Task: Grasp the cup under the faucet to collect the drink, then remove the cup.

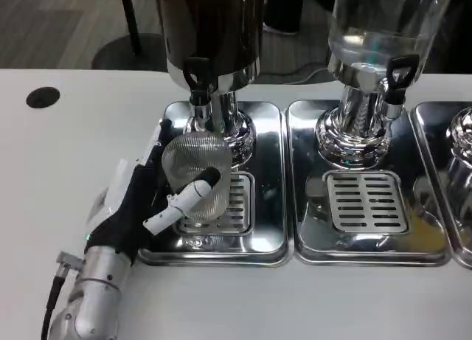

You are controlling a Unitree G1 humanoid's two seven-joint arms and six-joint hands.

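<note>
The left hand (158,200) is open around the cup (196,174), fingers spread about its ribbed wall, one white finger lying across the front. The cup stands on the grille of the left tray (269,240), directly below the black faucet (196,78) of the dark dispenser (214,30). The positioning step appears complete. No stream shows, and the fill level cannot be determined. Remaining, by this judgement: grasp the cup, collect the drink, then withdraw the cup from the tray.

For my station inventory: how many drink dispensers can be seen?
3: a dark dispenser over the cup at the left hand, a clear dispenser at centre-right, and a third dispenser, cut off at right. More may lie beyond.
</note>
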